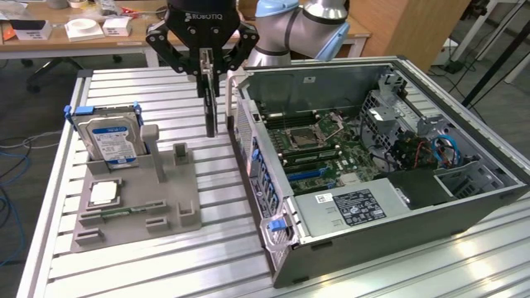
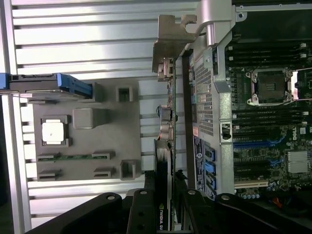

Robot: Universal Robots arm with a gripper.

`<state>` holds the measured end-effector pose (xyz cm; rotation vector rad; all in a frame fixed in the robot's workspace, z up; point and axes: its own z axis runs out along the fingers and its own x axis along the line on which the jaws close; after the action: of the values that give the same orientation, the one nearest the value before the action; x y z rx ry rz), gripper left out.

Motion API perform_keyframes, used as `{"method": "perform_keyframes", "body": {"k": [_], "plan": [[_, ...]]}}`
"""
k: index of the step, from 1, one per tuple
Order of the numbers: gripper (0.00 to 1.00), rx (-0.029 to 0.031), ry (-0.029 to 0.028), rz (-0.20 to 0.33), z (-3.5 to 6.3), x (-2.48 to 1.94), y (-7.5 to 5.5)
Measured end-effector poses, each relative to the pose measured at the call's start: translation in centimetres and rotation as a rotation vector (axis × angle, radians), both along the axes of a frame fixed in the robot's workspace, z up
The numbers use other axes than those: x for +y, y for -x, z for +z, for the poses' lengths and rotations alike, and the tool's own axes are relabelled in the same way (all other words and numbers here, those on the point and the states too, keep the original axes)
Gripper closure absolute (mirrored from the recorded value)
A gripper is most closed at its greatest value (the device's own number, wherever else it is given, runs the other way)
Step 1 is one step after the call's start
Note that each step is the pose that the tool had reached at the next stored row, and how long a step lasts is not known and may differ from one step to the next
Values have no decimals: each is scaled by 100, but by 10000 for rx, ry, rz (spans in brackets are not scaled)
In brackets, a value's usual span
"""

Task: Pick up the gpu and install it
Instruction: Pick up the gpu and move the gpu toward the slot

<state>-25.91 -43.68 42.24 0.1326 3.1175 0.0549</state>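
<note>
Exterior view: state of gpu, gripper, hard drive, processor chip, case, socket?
gpu: on edge in the gripper, in the air between fixture and case, not installed
gripper: shut on the gpu
hard drive: upright in its fixture slot
processor chip: flat in its fixture recess
case: on its side, panel off, open
processor socket: empty

One of each thing
One gripper [image 1: 212,76], one card [image 1: 211,118], one computer case [image 1: 373,248], and in the left of the exterior view one gray holder [image 1: 166,208], one hard drive [image 1: 112,139], one small square chip [image 1: 103,194].
</note>
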Motion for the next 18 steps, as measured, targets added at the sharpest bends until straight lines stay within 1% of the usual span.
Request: {"method": "perform_keyframes", "body": {"k": [18], "plan": [[74,-1,0,0,0,0,-214]]}}
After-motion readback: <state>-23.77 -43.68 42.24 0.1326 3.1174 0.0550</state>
